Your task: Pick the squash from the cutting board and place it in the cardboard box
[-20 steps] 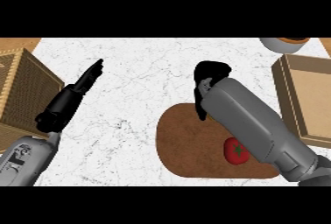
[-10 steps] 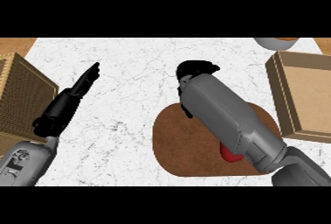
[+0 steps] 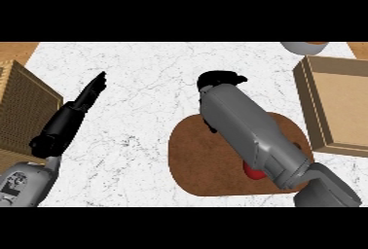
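Squash [image 3: 252,171]: only a small red patch shows, lying on the cutting board and tucked under the lower edge of the right forearm. The rest is hidden, so its shape cannot be told.
Right forearm [image 3: 251,131]: a smooth grey casing that runs slantwise from the lower right across the board and covers much of it.
Right hand [image 3: 219,78]: a black lump just past the board's far edge, over the bench. The forearm hides most of it, and I cannot tell whether it is open or closed, or whether it holds anything.
Left hand [image 3: 75,114]: black, over the bench at the left, well apart from the board. Its fingers [image 3: 96,86] are straight, held together and pointing away; they hold nothing.
Left forearm [image 3: 25,180]: grey, cut off at the lower left corner.
Cutting board [image 3: 194,160]: a flat brown slab with rounded corners and a mottled surface. Its right part is under the forearm.
Cardboard box [image 3: 343,107]: open-topped, with tan walls and a plain pale floor. It sits just beside the board's right side and is cut off by the right edge.
Bench [image 3: 158,73]: white with fine grey veins, like marble.
Ribbed brown block [image 3: 22,107]: finely lined faces, at the far left and partly out of view.
Grey rounded rim [image 3: 305,47]: at the top, mostly cut off and too little shown to name.
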`<state>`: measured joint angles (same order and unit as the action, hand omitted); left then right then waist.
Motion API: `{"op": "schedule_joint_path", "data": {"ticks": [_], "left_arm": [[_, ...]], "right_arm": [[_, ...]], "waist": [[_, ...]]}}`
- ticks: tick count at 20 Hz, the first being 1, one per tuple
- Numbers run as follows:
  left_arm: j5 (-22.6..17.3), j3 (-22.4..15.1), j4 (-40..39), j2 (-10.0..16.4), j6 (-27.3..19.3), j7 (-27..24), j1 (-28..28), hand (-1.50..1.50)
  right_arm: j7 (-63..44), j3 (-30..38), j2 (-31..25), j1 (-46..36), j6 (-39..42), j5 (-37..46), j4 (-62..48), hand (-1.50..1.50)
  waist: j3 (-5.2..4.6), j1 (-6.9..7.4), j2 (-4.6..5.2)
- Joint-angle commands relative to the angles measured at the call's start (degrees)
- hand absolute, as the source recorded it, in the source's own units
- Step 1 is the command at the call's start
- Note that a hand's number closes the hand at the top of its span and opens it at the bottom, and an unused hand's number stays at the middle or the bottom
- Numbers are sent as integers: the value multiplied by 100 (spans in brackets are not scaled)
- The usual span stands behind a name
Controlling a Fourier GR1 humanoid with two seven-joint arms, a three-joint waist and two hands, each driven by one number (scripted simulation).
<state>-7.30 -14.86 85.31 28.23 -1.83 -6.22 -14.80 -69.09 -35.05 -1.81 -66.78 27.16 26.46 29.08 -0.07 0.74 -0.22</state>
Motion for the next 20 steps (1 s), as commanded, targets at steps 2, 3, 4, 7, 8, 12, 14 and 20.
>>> {"op": "schedule_joint_path", "data": {"ticks": [2,3,4,7,8,12,14,20], "left_arm": [[-71,197,-65,70,192,-5,-18,0],[53,139,-5,20,109,-136,128,0],[128,-24,202,-126,-23,184,101,0],[77,203,147,29,122,67,64,0],[10,181,180,34,221,-33,287,0],[211,153,101,-47,120,49,40,0],[45,304,42,-21,221,-15,197,0],[95,386,318,-26,274,364,11,0]], "right_arm": [[-1075,37,172,139,-68,0,-188,-150],[-1142,30,173,255,-6,36,54,-150],[-1286,128,173,22,166,-148,-12,-150],[-1124,243,174,-38,90,-14,-181,-150],[-977,198,144,42,74,107,-312,-150],[-1127,46,174,181,35,197,-385,-150],[-1101,-8,174,400,-39,279,-295,-150],[-848,207,90,544,-150,426,-309,-150]], "waist": [[3,4,22],[3,-80,-15],[5,0,-7],[4,-44,-3],[3,-41,-2],[2,-83,-1],[1,-126,-24],[6,-111,-10]]}}
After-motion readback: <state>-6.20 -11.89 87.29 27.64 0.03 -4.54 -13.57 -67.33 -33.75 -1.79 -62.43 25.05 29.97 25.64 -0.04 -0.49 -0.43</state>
